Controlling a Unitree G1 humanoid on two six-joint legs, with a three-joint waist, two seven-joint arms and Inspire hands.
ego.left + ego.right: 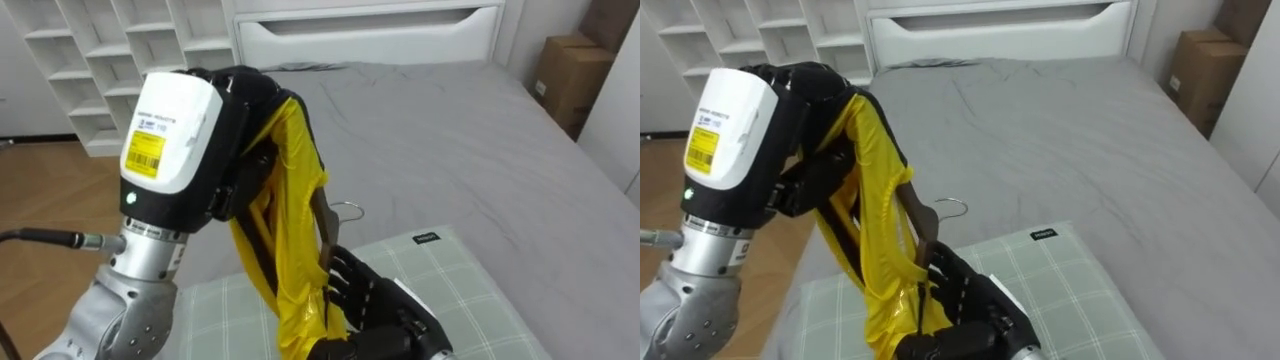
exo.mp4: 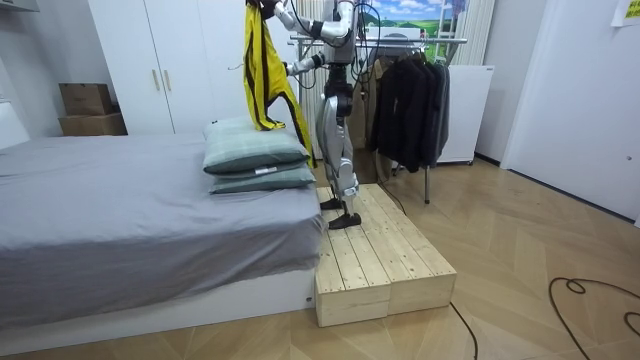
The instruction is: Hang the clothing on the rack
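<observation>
Overhead, the left hand (image 1: 245,92) clutches the yellow garment (image 1: 295,200) above the bed (image 1: 480,150). Lower, the right hand (image 1: 368,300) is open beside a wooden hanger (image 1: 322,228) inside it.

Your yellow, black-trimmed garment (image 1: 290,180) hangs limp from the raised left hand (image 1: 245,95). A wooden hanger (image 1: 323,228) stands steeply tilted against it, the right hand (image 1: 375,300) open beside it.

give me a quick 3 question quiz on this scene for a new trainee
1. True or false: the yellow garment lies flat on the bed.
2. What is the open right hand beside? A a broom, B a wooden hanger, C a cup.
3. Fill in: the robot stands on a wooden ____ beside the bed.
Key: 1 false, the left hand holds it up; 2 B; 3 platform.
</observation>
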